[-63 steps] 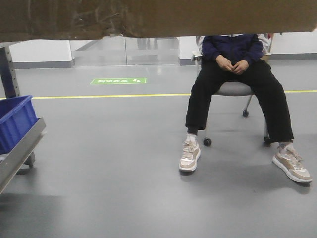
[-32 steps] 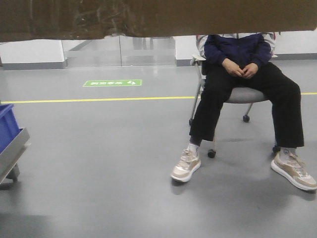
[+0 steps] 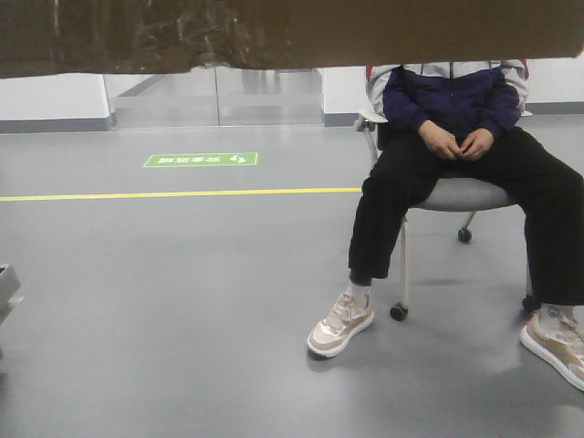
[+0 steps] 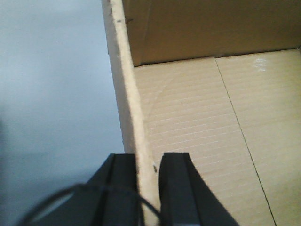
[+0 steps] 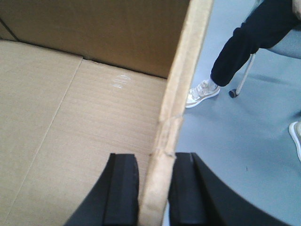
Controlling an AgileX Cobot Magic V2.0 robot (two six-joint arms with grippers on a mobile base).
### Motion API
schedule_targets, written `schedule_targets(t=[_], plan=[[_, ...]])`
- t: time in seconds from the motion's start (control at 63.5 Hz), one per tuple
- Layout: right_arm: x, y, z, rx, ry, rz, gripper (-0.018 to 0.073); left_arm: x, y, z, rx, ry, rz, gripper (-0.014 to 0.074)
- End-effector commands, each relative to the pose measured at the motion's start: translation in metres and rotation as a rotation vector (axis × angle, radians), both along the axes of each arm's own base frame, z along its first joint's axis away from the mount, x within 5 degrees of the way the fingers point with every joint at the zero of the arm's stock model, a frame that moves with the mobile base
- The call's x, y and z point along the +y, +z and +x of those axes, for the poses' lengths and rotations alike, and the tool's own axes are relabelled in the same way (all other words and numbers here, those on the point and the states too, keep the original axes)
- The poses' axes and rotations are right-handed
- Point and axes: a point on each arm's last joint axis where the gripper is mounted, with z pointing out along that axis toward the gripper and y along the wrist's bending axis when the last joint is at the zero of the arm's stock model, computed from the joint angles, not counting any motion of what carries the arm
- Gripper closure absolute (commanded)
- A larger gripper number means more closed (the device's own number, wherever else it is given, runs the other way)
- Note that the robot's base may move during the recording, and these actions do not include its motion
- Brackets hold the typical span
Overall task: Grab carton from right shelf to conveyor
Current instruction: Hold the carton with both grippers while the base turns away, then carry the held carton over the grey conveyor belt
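Observation:
The brown carton point(image 3: 274, 32) fills the top strip of the front view, held up in the air, with crinkled clear tape on its lower edge. In the left wrist view my left gripper point(image 4: 148, 162) is shut on the carton's left wall point(image 4: 127, 94), one finger outside and one inside the open box. In the right wrist view my right gripper point(image 5: 155, 165) is shut on the carton's right wall point(image 5: 181, 84) the same way. The box floor point(image 5: 70, 127) is bare. The right shelf and the conveyor are out of view.
A person point(image 3: 456, 173) sits on a wheeled chair at the right of the front view, feet on the smooth grey floor point(image 3: 182, 319). A yellow floor line point(image 3: 182, 193) and a green floor sign point(image 3: 201, 160) lie beyond. A metal corner point(image 3: 5, 285) shows at the left edge.
The view has swung right: the blue bin and its metal rack slid out at the left edge, and the seated person looms larger and further right. Both grippers still hold the carton.

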Motion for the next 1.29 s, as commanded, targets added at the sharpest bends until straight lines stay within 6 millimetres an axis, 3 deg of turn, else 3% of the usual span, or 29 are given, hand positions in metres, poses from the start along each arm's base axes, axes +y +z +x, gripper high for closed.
schedule_targets(t=[0.0, 1.276], plan=[[-0.0014, 0.0096, 0.0003, -0.088, 0.006, 0.021, 0.0628, -0.0041, 0.0074, -0.0063, -0.030, -0.041, -0.050, 0.0614], [-0.0011, 0.0095, 0.0008, -0.089, 0.006, 0.021, 0.0628, -0.0041, 0.0074, -0.0063, -0.030, -0.041, -0.050, 0.0614]])
